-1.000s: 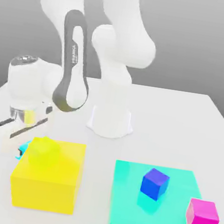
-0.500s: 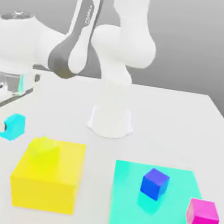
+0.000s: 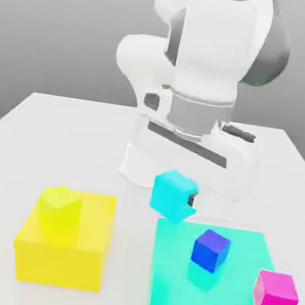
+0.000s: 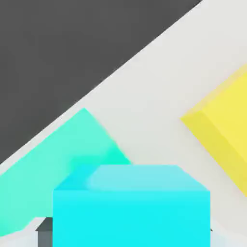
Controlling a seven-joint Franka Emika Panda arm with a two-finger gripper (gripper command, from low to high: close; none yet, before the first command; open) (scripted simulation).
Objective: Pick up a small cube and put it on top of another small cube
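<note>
Clamped tight, my jaws grip the cyan cube (image 3: 173, 195), and my gripper (image 3: 188, 200) carries it clear of the table (image 3: 20, 135), up in the air. From my hand view the cyan cube (image 4: 131, 205) sits right under the lens, big and square, one flat face toward me, with the teal block (image 4: 53, 159) off to one side and the yellow block (image 4: 224, 128) to the other.

Over to the exterior view: the cyan cube hangs just above the far-left corner of the teal block (image 3: 229, 304), by that view's left edge of it. On the teal block rests the blue cube (image 3: 210, 250), just beside and below my load, apart from it. Toward the exterior view's right, near that block's edge, sits the magenta cube (image 3: 276, 294).

On the exterior view's left stands the yellow block (image 3: 65, 249), well apart from my load, with a yellow cube (image 3: 59, 207) on top near its far-left corner.

Behind it all, my white arm (image 3: 210, 61) towers over the base at the table's middle
</note>
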